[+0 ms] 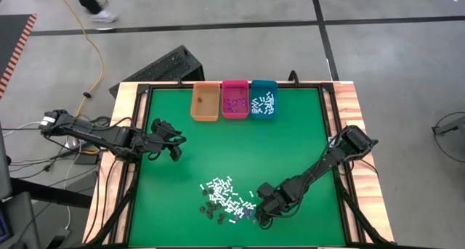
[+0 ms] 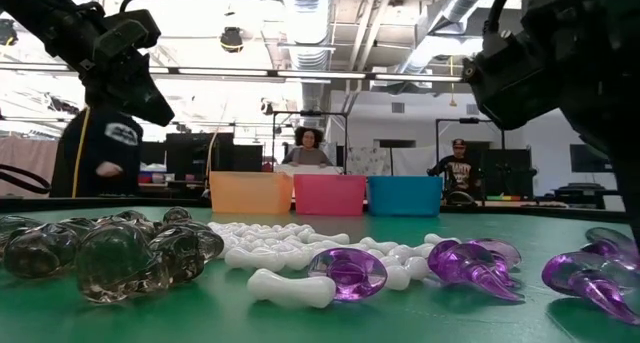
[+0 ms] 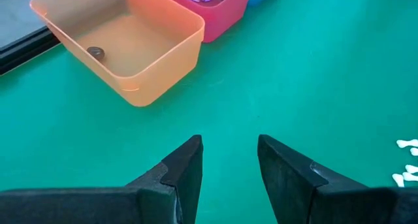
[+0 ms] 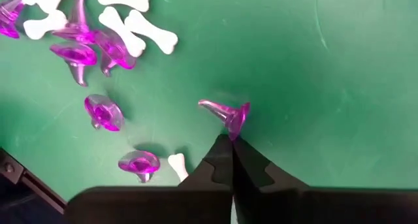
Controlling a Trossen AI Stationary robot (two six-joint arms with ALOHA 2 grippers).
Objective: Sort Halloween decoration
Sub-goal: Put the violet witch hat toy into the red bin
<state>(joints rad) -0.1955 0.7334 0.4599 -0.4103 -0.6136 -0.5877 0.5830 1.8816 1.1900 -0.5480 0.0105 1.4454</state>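
i log right gripper point(image 4: 232, 142) lower centre, fingers pinched on the brim of a purple piece point(image 4: 228, 114) | left gripper point(image 3: 228, 160) left of centre, parted, empty | halloween decoration point(image 1: 227, 198) heaped lower centre | bins point(image 1: 233, 100) top centre

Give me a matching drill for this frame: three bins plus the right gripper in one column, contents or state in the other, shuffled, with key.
Column 1:
1. orange bin
2. pink bin
3. teal bin
4. right gripper

Column 2:
A. white pieces inside
B. shut on a purple piece
C. purple bits inside
D. one dark piece inside

Pairs: 1-D, 2-C, 3-A, 4-B
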